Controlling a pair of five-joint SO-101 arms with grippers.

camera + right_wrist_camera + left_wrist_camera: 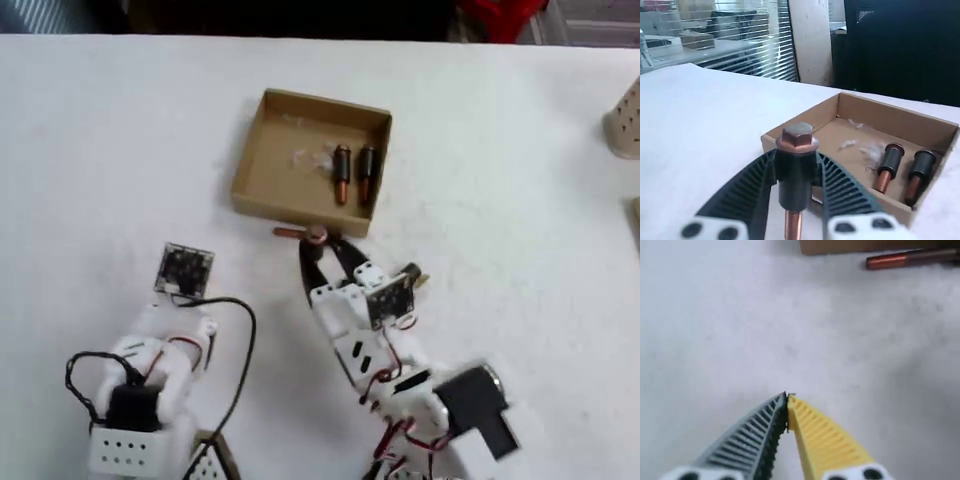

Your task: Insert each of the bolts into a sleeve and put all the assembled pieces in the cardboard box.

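My right gripper (796, 159) is shut on an assembled piece (796, 175): a black sleeve with a copper bolt head on top and a threaded shaft below. In the high view this gripper (320, 246) sits just in front of the cardboard box (258, 150). Two assembled pieces (342, 172) (367, 172) lie side by side in the box, and the right wrist view shows them too (888, 165) (917, 172). A copper shaft (287, 231) lies level along the box's front wall; I cannot tell whether it belongs to the held piece. My left gripper (786, 402) is shut and empty over bare table.
The left arm (150, 375) rests near the table's front left, its cable looping to the right. The copper shaft (895, 260) and the box edge (850, 246) lie beyond the left gripper. A pale perforated object (625, 125) stands at the far right edge.
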